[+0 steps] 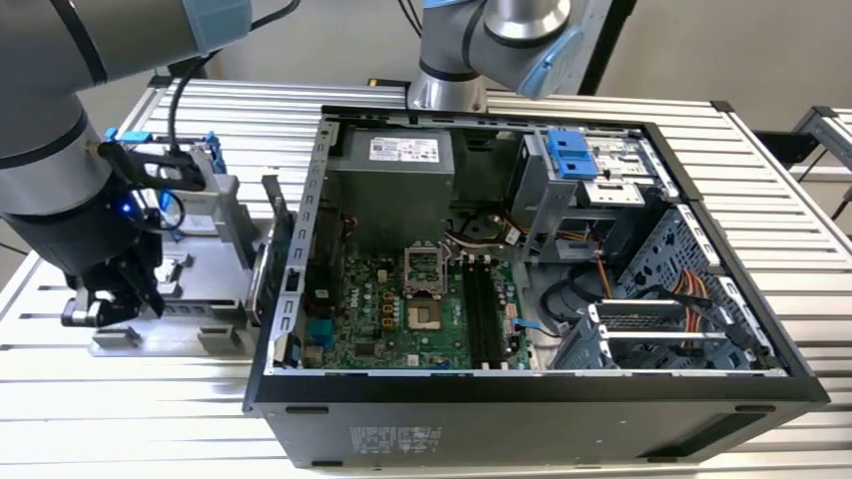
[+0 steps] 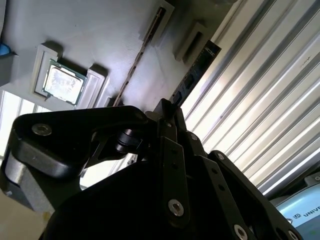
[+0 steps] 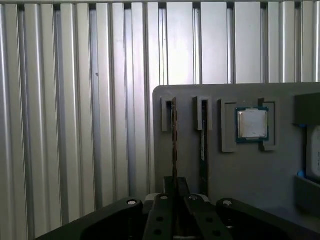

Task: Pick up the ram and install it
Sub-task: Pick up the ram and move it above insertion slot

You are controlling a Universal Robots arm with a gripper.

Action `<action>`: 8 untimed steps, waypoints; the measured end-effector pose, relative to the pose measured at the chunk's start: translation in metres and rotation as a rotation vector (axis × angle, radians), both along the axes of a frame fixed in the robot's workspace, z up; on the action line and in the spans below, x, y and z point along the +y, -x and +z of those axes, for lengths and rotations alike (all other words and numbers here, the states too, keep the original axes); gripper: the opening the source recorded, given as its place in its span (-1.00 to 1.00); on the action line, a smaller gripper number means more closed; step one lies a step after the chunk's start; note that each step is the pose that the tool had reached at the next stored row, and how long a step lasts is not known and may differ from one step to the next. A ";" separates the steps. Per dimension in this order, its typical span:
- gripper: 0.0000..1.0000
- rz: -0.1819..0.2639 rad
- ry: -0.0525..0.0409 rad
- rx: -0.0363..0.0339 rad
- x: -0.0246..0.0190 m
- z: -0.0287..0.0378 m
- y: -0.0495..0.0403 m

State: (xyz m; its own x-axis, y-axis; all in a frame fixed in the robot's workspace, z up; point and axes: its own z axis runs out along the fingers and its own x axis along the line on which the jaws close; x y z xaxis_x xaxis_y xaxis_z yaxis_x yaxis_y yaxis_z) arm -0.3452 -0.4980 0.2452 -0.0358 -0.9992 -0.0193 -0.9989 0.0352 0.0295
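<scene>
Arm [image 1: 54, 180] is reaching down at the exterior view's left, beside the open computer case [image 1: 533, 409]. End effector [image 1: 120, 294] is hanging low over a grey parts fixture [image 1: 200, 215], which is resting on the slatted metal counter [image 1: 134, 399].

In the first wrist view, the end effector [image 3: 175, 187] is sitting directly over the ram [image 3: 174, 140]. The ram is held on edge above a narrow slot of the fixture [image 3: 240, 175], the slot farthest from the processor chip [image 3: 252, 124]. The fingers are drawn in narrow, closing on either side of the ram's near end, and the stick is running straight out from between them. The ram is lifted clear of its slot.

A second memory stick [image 3: 203, 135] is standing on edge in the neighbouring slot, between the ram and the processor chip. A silver box with blue trim [image 3: 315, 150] is showing at the fixture's far side.

In the second wrist view, the end effector [image 2: 167, 112] is meeting the ram [image 2: 196, 67] at its lower end. The second memory stick [image 2: 140, 55] is showing as a thin line beside it, and the processor chip [image 2: 63, 82] is lying flat in its recess. The counter [image 2: 260, 100] is running alongside.

Inside the case, the motherboard [image 1: 386, 319] is lying flat, its long memory slots [image 1: 482, 314] well apart from the end effector.
</scene>
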 end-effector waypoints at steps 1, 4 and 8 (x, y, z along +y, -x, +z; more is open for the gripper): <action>-1.00 0.000 0.0000 0.0000 0.0000 0.0008 0.0000; -1.00 0.000 0.0000 0.0000 0.0000 0.0037 0.0000; -1.00 0.000 0.0000 0.0000 0.0000 0.0077 0.0000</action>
State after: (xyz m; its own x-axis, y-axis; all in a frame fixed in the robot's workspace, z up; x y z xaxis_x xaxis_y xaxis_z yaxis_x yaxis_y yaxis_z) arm -0.3452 -0.4980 0.2529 -0.0357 -0.9992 -0.0193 -0.9989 0.0352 0.0295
